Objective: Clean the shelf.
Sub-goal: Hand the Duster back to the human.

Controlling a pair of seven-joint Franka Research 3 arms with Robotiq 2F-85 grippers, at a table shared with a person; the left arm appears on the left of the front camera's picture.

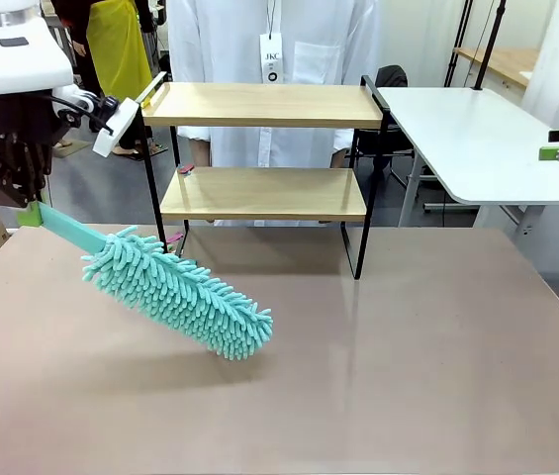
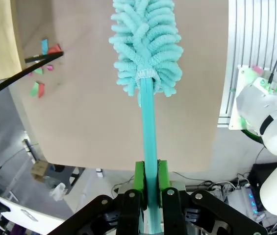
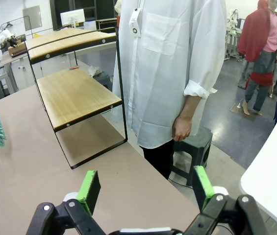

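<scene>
Left gripper [image 2: 149, 188] is clamped on the flat teal handle of a fluffy turquoise microfibre duster [image 1: 175, 292] – head angled down over the near-left part of the tan tabletop [image 1: 408, 366], in front of the shelf. The small two-tier rack with light wood boards in a thin black metal frame [image 1: 264, 148] stands at the table's far edge, just in front of a person in a white shirt [image 3: 172, 63]. Right gripper [image 3: 145, 188] – jaws spread wide, holding nothing, over the table's far right part.
</scene>
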